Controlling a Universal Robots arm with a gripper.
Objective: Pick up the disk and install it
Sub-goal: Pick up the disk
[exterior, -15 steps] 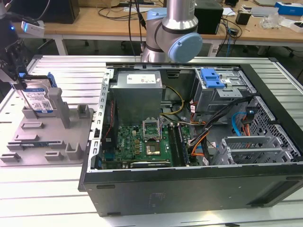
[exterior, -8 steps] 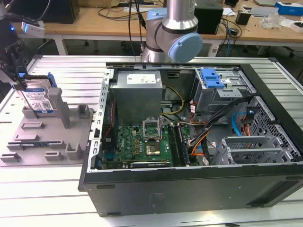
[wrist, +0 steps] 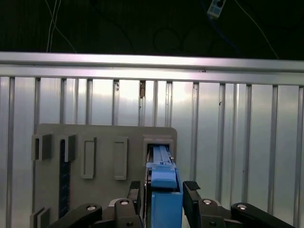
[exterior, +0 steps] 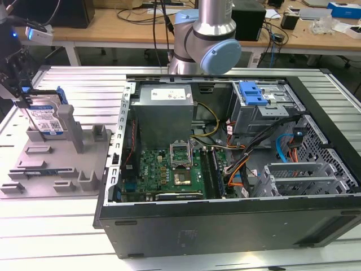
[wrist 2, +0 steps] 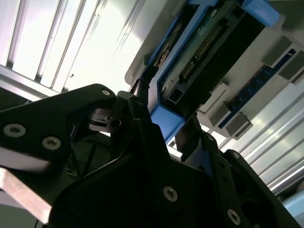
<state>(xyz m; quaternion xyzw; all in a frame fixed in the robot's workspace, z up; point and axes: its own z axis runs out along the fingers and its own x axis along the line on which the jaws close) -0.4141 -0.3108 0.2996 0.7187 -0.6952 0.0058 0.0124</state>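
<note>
The disk (exterior: 46, 117), a silver drive with a white-and-blue label in a blue carrier, stands on edge in a slot of the grey fixture (exterior: 53, 169) at the exterior view's left. My gripper (exterior: 20, 93) reaches down onto its top edge. In the first wrist view the blue carrier of the disk (wrist: 164, 202) sits between the two black fingers (wrist: 192, 187), which stand around its sides; my gripper (wrist: 164, 186) is not yet shut on it. The second wrist view shows the disk's connector side (wrist 2: 204, 52) beyond my gripper (wrist 2: 166, 114).
An open computer case (exterior: 237, 226) lies at the exterior view's right, with a motherboard (exterior: 169, 172), cables and a grey drive cage (exterior: 265, 113) topped by a fixed blue tab (exterior: 252, 93). The arm's base (exterior: 203, 39) stands behind the case. Ribbed aluminium table (exterior: 73, 84) surrounds both.
</note>
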